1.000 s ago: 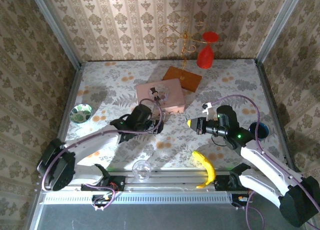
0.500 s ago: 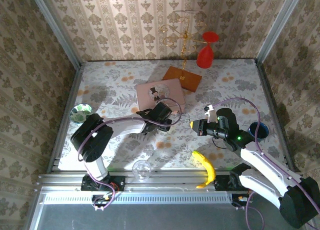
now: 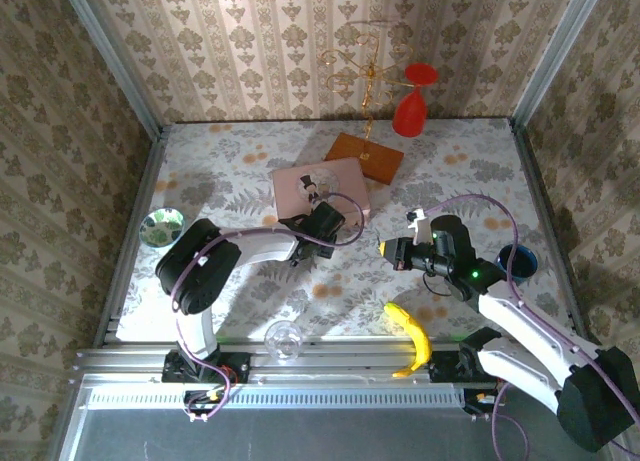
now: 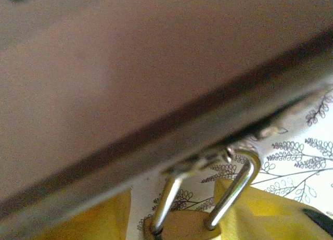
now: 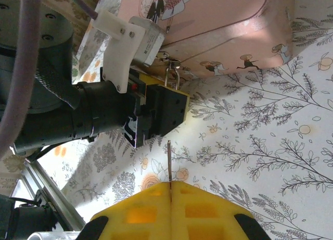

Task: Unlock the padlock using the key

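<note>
1. The box [image 3: 350,191] is pink, printed with small cartoon figures.
2. The padlock [image 4: 182,227] is brass-gold with a silvery shackle.
3. The key [image 5: 168,162] is silvery.
4. The right gripper [image 5: 170,188] is yellow.
5. The table [image 3: 230,161] is white with grey ferns and orange fruit.
6. The banana [image 3: 410,336] is yellow.

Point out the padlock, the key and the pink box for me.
padlock [image 4: 182,227]: left wrist view, on its brass body below the shackle.
key [image 5: 168,162]: right wrist view, on the middle of its thin blade.
pink box [image 5: 218,11]: right wrist view, on its top face.
</note>
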